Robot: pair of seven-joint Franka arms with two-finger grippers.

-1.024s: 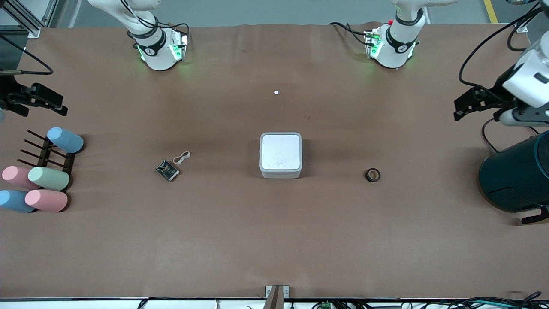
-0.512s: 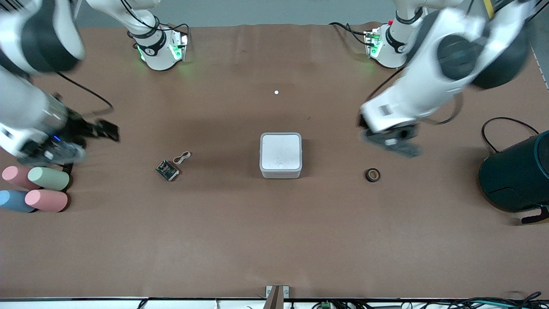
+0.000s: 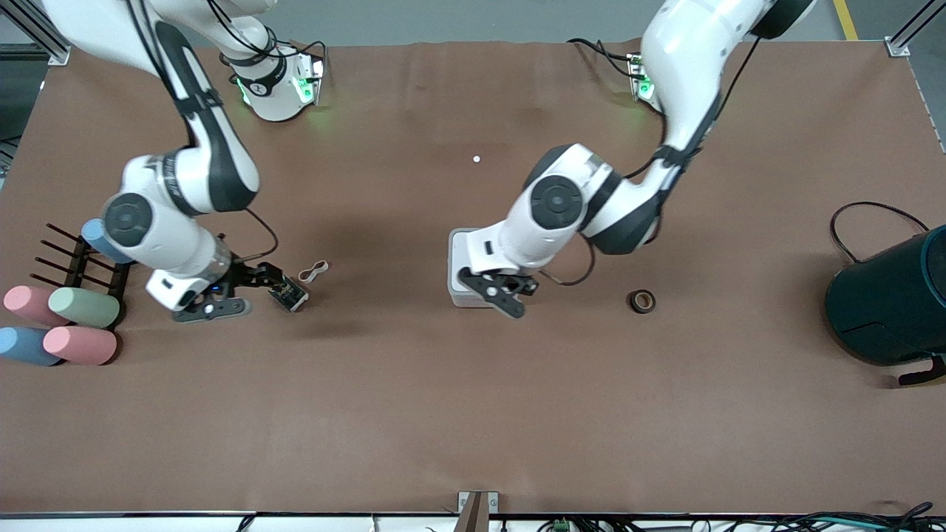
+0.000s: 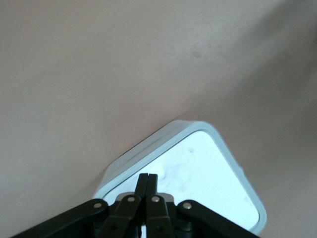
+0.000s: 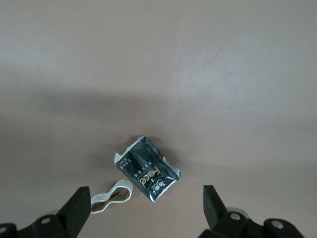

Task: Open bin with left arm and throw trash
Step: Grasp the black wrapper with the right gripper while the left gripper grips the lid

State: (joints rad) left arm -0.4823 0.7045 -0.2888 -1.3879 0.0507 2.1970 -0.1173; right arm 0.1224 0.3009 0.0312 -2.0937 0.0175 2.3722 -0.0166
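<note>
The white-grey bin (image 3: 460,251) stands mid-table with its lid down, partly hidden by the left arm. My left gripper (image 3: 510,304) is shut and empty, low over the bin's edge nearest the front camera. In the left wrist view its closed tips (image 4: 147,177) are over the lid (image 4: 208,168). My right gripper (image 3: 259,281) is open and hangs well above the black wrapper (image 3: 290,295). The right wrist view shows the wrapper (image 5: 147,169) and the beige rubber band (image 5: 111,197) between its fingers (image 5: 79,208). The rubber band (image 3: 312,271) lies beside the wrapper. The tape roll (image 3: 641,301) lies toward the left arm's end.
A large dark teal cylinder (image 3: 887,303) with a cable stands at the left arm's end of the table. A black rack (image 3: 70,266) with several pastel cylinders sits at the right arm's end. A small white dot (image 3: 476,158) lies between the bases.
Both arms swung in from the table's ends. The left gripper came over the bin. The right gripper came down toward the wrapper. The bin and trash have not moved.
</note>
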